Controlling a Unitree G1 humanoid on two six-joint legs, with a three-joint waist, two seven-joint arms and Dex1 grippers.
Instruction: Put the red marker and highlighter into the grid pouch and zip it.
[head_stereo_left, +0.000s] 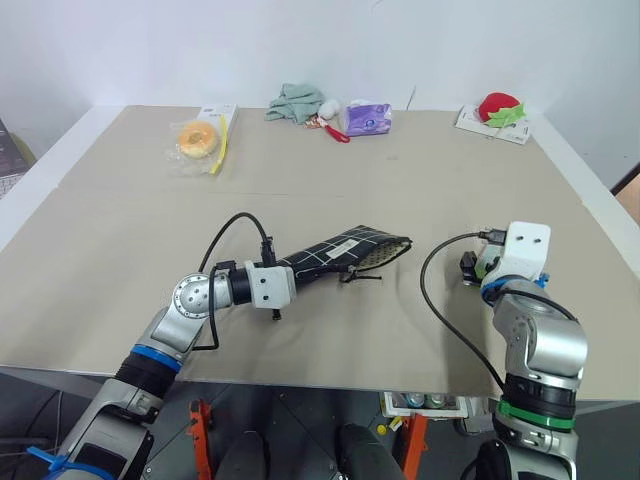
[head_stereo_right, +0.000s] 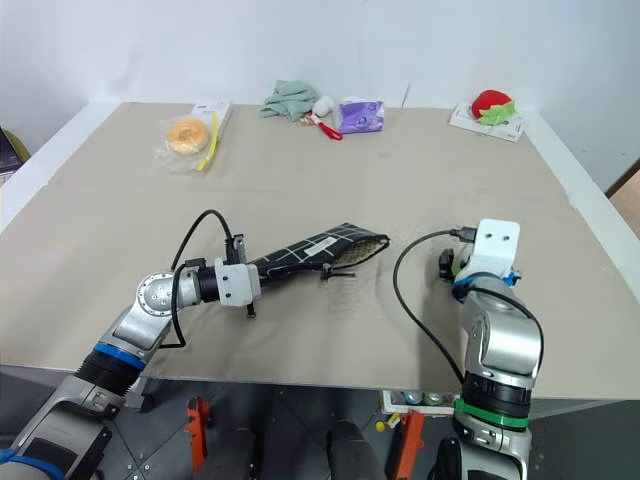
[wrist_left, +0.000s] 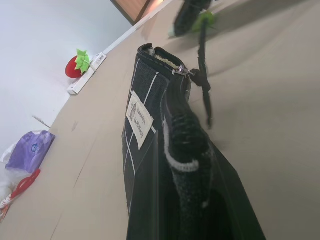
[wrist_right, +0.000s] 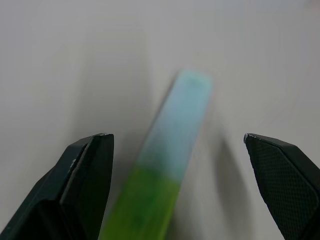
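On table at 6 o'clock: left gripper (head_stereo_left: 290, 272) pinches grid pouch (head_stereo_left: 345, 252), mouth unzipped toward 3 o'clock. Right gripper (wrist_right: 177, 145) spread wide over highlighter (wrist_right: 172, 165), not yet grasped. Red marker unseen; zipping pending.

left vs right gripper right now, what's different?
The left gripper is shut on the grid pouch, holding one end; the right gripper is open and holds nothing. The left points sideways across the table; the right points forward and down, its fingers either side of the highlighter.
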